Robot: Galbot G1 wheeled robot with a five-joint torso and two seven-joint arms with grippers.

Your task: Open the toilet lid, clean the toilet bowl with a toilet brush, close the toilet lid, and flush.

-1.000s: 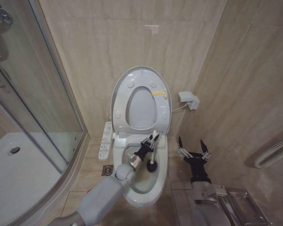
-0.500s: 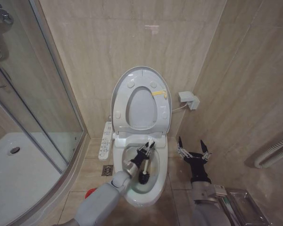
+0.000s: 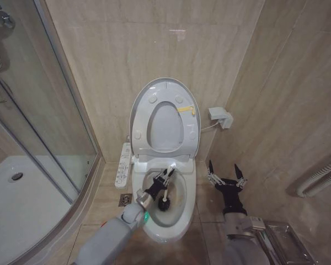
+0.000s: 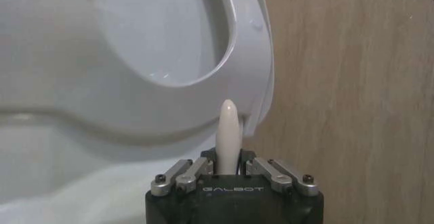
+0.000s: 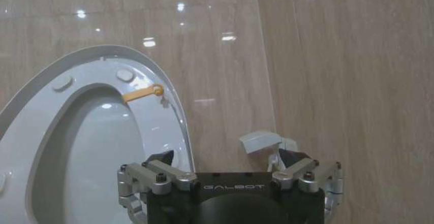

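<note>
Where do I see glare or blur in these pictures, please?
Right wrist view: bright ceiling-light spots glare on the glossy beige wall tiles. Left wrist view: the raised white plastic toilet lid looks soft and out of focus, while the left hand is sharp. Head view: a faint reflection on the wall.

Toilet lid [image 3: 164, 105] and ring seat [image 3: 166, 128] stand upright against the back wall; opening of the toilet bowl [image 3: 188, 190] is unobstructed from above. Inside the bowl: left gripper [image 3: 166, 175] clamped on the toilet brush [image 3: 164, 199], taking up the middle of the basin. Left of the bowl: control panel [image 3: 123, 164], then the glass shower screen [image 3: 49, 105], narrow floor strip between. Right of the bowl: right gripper [image 3: 224, 175], fingers spread, over bare floor; wall box [image 3: 220, 116] juts out above it.
</note>
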